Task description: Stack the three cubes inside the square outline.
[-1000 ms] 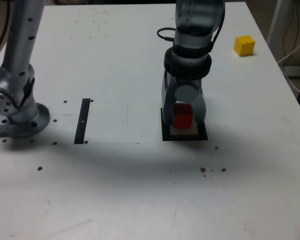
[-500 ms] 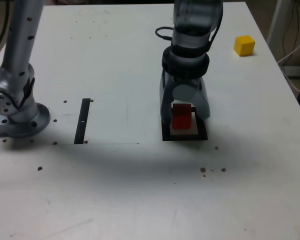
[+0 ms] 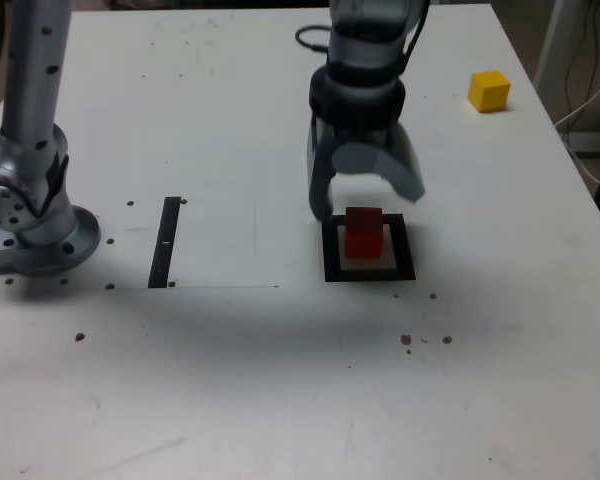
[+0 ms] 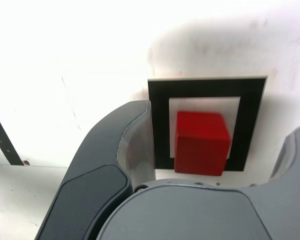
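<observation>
The red cube [image 3: 363, 232] sits on the white centre of the square outline [image 3: 331, 255], alone, with nothing stacked on it. In the wrist view the red cube [image 4: 201, 143] fills most of the white patch and its near edge overlaps the inner edge of the black frame [image 4: 159, 125]; whether it is exactly centred is hard to judge from that angle.

The gripper [image 3: 366, 203] hangs above and just behind the cube with its jaws spread apart and nothing between them. In the exterior view one finger reaches down at the outline's left edge and the other is raised toward the exterior view's right; the cube stands clear of both. In the wrist view the gripper [image 4: 217, 145] shows one dark finger [image 4: 110, 160] in full, covering part of the frame's side, while the other is cut off at the picture's edge, though a broad part of it is visible.

The yellow cube [image 3: 488, 90] rests well apart, near the far corner of the table [image 3: 230, 380] at the exterior view's right. The green cube cannot be seen in either view. A narrow black strip [image 3: 166, 242] lies on the table between the arm's base [image 3: 35, 225] and the outline; in the wrist view only a short piece of it [image 4: 1, 136] shows at the border
</observation>
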Controlling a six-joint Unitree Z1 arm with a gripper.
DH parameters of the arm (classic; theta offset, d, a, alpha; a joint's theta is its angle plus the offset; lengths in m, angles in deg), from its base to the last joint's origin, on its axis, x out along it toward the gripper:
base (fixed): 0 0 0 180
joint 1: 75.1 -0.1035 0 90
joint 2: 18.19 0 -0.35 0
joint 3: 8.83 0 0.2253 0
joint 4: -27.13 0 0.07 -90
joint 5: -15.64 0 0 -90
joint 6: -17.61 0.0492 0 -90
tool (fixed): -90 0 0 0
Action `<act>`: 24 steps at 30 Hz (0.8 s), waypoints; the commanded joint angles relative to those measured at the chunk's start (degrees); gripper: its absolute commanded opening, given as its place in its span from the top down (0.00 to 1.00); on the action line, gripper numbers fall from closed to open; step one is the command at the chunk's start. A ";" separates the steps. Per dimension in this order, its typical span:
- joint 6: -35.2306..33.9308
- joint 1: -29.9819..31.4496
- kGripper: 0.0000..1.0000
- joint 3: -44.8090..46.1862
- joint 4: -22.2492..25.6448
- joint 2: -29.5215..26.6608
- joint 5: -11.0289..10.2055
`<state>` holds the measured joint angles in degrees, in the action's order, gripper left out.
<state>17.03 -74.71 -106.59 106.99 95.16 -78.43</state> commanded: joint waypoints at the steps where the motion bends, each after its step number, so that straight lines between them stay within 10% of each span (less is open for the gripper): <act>1: 0.99 -1.16 0.01 -1.91 1.65 -0.26 -0.68; 24: 11.12 -12.64 0.01 -31.67 15.56 14.12 -1.98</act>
<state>27.96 -87.06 -137.48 122.28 108.52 -80.27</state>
